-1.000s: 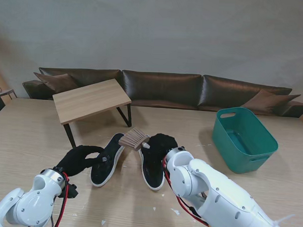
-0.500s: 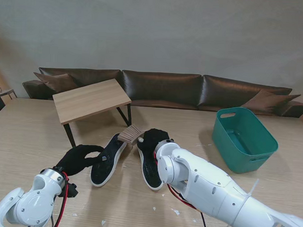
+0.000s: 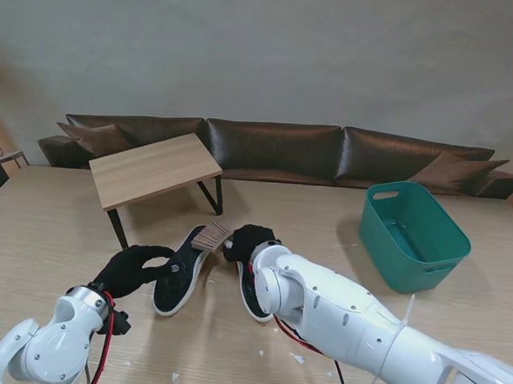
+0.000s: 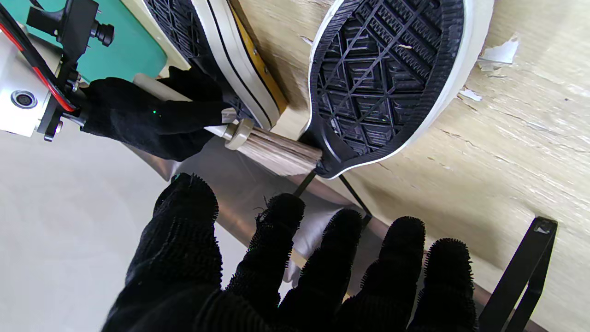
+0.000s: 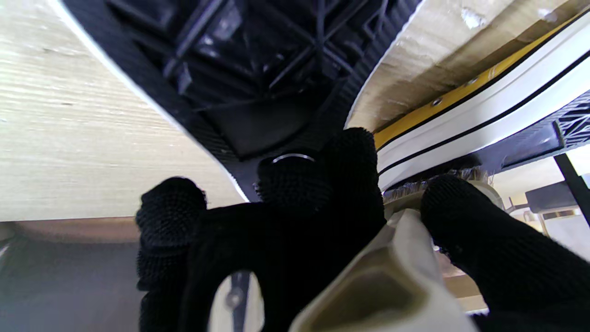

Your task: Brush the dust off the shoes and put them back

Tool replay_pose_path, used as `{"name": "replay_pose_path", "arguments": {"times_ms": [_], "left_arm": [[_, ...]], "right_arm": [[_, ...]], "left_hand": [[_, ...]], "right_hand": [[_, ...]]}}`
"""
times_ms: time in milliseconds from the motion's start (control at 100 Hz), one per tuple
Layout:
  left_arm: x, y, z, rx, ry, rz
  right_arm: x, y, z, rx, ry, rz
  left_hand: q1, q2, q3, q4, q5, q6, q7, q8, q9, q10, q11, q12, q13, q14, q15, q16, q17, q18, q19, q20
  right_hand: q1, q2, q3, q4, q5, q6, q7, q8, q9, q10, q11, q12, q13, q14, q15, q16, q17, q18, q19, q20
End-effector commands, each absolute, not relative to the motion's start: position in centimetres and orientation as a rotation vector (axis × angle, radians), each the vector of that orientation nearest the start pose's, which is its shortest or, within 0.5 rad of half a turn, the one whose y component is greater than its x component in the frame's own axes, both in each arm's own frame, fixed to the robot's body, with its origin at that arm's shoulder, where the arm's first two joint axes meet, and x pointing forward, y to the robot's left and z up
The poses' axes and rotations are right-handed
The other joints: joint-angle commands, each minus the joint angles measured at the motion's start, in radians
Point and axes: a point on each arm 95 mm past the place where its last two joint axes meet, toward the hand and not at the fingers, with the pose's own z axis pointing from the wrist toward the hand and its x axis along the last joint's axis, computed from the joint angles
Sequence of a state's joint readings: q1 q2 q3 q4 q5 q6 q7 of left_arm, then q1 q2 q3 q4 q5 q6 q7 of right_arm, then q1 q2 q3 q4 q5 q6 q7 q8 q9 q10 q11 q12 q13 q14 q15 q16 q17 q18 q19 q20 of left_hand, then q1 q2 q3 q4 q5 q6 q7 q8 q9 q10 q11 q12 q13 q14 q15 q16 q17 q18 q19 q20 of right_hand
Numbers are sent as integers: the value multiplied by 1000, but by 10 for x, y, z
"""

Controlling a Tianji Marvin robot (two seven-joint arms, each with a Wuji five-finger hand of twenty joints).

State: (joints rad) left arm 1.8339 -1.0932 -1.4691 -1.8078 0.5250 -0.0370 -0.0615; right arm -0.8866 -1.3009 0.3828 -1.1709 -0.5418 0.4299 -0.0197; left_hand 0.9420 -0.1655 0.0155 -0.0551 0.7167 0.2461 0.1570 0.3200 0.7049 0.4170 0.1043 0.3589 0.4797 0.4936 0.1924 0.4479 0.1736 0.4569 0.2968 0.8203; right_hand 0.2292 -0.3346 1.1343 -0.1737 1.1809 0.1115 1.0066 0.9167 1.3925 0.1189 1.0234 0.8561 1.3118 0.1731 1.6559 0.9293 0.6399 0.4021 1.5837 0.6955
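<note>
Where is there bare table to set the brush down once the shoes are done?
Bare wood lies between the right shoe and the green bin, and on the far left beyond the small table. It is crowded where the right hand holds the brush between both shoes, near the left hand.

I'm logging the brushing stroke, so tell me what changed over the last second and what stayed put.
The right hand, shut on the brush, swept toward the robot's left, carrying the bristles from near the right shoe to the far tip of the left shoe. Nothing was picked up or let go. Both shoes, the left hand by the left shoe, the small table and the green bin stayed as they were.
</note>
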Motion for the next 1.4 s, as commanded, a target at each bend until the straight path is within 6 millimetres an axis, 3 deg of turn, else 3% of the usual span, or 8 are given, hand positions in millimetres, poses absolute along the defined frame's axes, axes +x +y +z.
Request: {"name": "replay_pose_path", "arguments": {"times_ms": [0, 600, 1020, 1180, 1390], "left_arm": [[347, 49, -309, -1714, 1194, -1724], [348, 49, -309, -1710, 1203, -1719], [344, 53, -307, -1687, 1192, -1729], [344, 53, -306, -1685, 1191, -1728], [344, 53, -306, -1686, 1193, -1726]], "right_arm": [[466, 196, -338, 1320, 1753, 1366], [405, 209, -353, 1305, 1859, 1467], [366, 204, -360, 1292, 1926, 1553], [361, 199, -354, 1292, 1924, 1587], [366, 194, -331, 1280, 1855, 1641]], "left_hand": [[27, 46, -18, 31, 19, 10, 3, 7, -13, -1, -2, -1, -39, -17, -17, 3, -12, -26, -24, -2], [28, 46, -18, 31, 17, 10, 2, 7, -11, -2, -1, -1, -35, -18, -15, 4, -11, -26, -23, -2], [28, 47, -18, 32, 17, 12, 1, 7, -10, 0, -1, -1, -37, -17, -16, 3, -11, -25, -24, -2], [28, 47, -18, 31, 20, 12, 3, 8, -12, -1, -2, -1, -37, -18, -17, 3, -12, -25, -24, -2], [28, 47, -18, 31, 18, 12, 2, 8, -13, -1, -2, -2, -37, -18, -17, 3, -11, -25, -24, -2]], "right_hand": [[46, 17, 99, 33, 99, 66, 9, -18, 55, 22, 4, -10, -2, -103, 50, 5, 476, 26, 58, -2], [44, 20, 96, 36, 99, 62, 10, -17, 55, 16, 6, -8, -2, -115, 54, 7, 478, 10, 67, -1], [44, 23, 93, 36, 99, 62, 10, -16, 55, 15, 5, -9, -2, -116, 54, 6, 479, 9, 67, -3], [45, 21, 93, 37, 99, 62, 10, -16, 55, 17, 6, -8, -2, -116, 54, 6, 479, 9, 68, -3], [45, 20, 94, 36, 99, 62, 10, -16, 55, 19, 5, -9, -2, -114, 54, 6, 478, 11, 68, -3]]}}
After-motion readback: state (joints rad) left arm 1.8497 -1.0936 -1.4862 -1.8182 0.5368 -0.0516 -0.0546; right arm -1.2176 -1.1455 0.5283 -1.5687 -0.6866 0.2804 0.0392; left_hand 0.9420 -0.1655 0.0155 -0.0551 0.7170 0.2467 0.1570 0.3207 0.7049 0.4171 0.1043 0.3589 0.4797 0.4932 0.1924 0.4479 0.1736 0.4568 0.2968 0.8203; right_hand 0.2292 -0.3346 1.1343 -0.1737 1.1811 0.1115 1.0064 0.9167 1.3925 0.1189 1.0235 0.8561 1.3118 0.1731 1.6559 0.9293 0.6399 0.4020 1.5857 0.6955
